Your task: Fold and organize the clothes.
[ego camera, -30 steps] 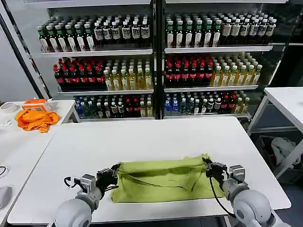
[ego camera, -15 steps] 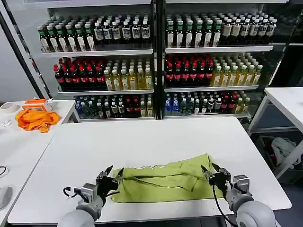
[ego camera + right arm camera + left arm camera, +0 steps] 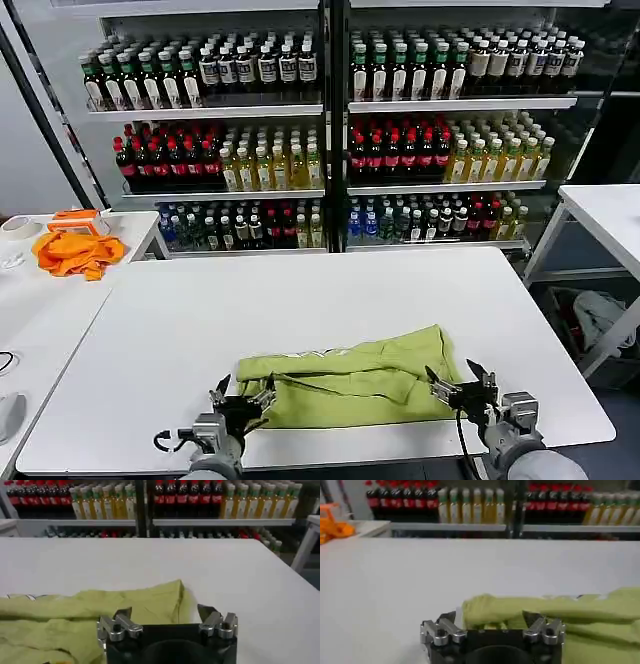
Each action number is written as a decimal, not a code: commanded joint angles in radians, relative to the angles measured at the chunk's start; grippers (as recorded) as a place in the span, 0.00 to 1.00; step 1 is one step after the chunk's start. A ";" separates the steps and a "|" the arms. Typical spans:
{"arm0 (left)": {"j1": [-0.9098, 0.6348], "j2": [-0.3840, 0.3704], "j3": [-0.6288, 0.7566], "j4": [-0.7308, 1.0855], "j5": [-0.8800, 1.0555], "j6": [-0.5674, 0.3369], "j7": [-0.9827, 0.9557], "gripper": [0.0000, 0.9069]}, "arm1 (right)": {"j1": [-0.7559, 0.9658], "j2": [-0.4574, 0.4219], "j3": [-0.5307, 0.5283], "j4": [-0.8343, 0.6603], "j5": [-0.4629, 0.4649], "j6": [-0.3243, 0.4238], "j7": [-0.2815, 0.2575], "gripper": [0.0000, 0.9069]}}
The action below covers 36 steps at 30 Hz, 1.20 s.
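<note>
Yellow-green T-shirt point(image 3: 350, 385) lies folded in a band on the white table's point(image 3: 300, 300) near edge; left gripper point(image 3: 238, 400), jaws apart, sits at its left end; right gripper point(image 3: 462, 385), jaws apart too, flanks the right, likely poised for another fold.

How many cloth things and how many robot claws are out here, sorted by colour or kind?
Yellow-green T-shirt: 1, on the white table
Orange cloth: 1, on the side table
Grippers: 2, left gripper and right gripper, both open
Total: 4
</note>
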 commanded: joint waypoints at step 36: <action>0.041 0.163 -0.491 -0.078 -0.296 -0.113 -0.007 0.02 | -0.028 0.008 0.053 0.016 0.029 0.010 0.005 1.00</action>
